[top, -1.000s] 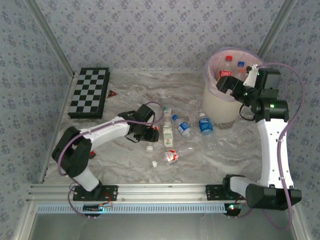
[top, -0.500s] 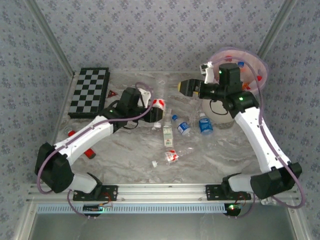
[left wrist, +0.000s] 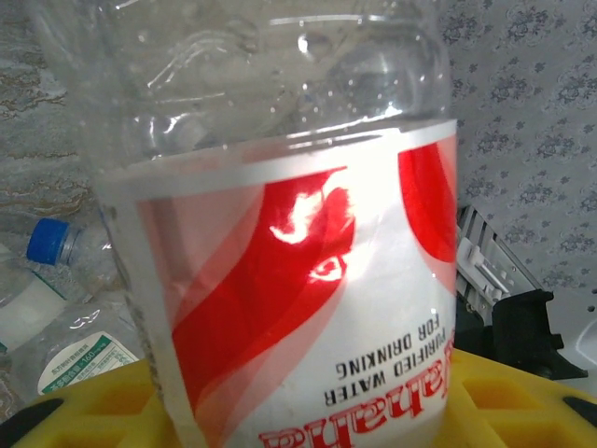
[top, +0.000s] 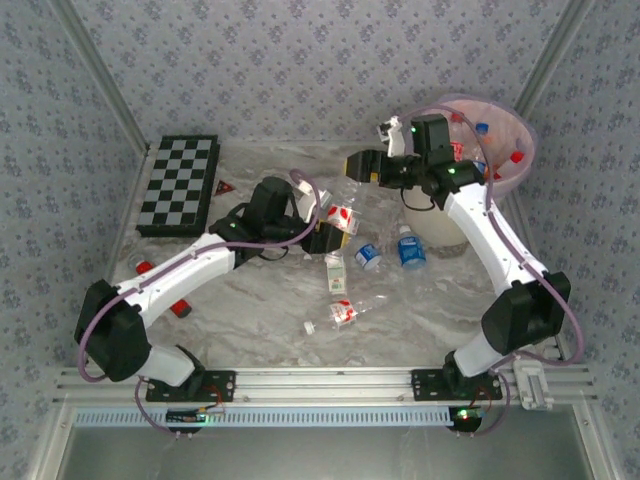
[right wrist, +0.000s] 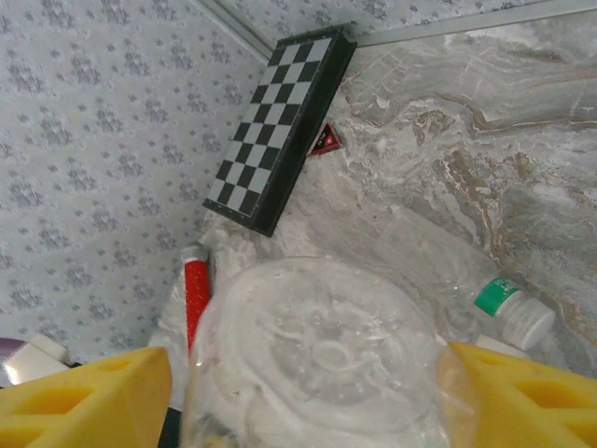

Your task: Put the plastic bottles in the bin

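Left jaws clamp a red-labelled bottle [top: 343,214] above the surface [top: 420,300]; right jaws flank its clear base, grip unclear, near the bin [top: 445,222]

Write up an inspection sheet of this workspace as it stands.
Surface: marbled table top, bottles scattered mid-table.
Job's things: red-label bottle held aloft between the arms; several loose bottles lying on the table; bin at far right, pink-lined, bottles inside.
Clutter: chequered board at far left; small red triangle beside it; red stick.
Grippers: left gripper shut on the red-label bottle; right gripper open, fingers either side of that bottle's base, a gap on one side.
Cables: a purple cable loops beside each arm.
Surroundings: patterned walls; metal rail at the near edge.
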Tool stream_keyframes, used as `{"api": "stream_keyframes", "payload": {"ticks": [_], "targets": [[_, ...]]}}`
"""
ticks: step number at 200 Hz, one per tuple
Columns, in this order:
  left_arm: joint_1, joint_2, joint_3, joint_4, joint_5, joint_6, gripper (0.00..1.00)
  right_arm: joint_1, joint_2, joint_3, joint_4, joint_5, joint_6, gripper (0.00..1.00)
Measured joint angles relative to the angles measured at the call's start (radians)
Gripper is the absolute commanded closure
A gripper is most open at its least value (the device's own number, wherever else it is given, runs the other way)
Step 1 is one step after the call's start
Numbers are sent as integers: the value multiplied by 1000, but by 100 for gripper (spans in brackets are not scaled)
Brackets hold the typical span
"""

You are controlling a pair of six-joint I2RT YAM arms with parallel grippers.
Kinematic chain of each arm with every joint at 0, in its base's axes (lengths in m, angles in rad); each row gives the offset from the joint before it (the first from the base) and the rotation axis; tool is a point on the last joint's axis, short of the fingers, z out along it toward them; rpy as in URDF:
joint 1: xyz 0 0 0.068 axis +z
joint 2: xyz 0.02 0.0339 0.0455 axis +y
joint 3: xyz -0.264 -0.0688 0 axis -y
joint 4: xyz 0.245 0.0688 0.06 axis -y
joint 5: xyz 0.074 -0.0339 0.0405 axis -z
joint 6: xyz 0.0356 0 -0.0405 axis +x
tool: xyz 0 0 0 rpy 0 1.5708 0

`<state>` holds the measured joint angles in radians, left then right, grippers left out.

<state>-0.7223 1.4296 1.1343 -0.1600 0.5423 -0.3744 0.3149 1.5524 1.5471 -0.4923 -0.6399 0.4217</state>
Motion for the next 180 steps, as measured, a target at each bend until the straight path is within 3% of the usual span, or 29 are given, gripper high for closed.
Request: {"api": "stream_keyframes", "payload": {"ticks": [43, 95, 117, 159, 180], "targets": [[0, -3, 2, -3, -2, 15, 32, -3, -3, 2, -6, 0, -14, 51], [0, -14, 14, -5, -47, 2, 3, -50, -32, 86, -81, 34, -32, 59], [0, -34, 14, -11, -84, -7, 1, -116, -76, 176, -116, 107, -64, 77], [5, -46, -2, -9, -126, -27, 1, -301, -227, 275, -65, 295, -76, 81], [9, -46, -3, -24, -144, -28, 1, -338, -256, 314, -18, 423, -106, 92]]}}
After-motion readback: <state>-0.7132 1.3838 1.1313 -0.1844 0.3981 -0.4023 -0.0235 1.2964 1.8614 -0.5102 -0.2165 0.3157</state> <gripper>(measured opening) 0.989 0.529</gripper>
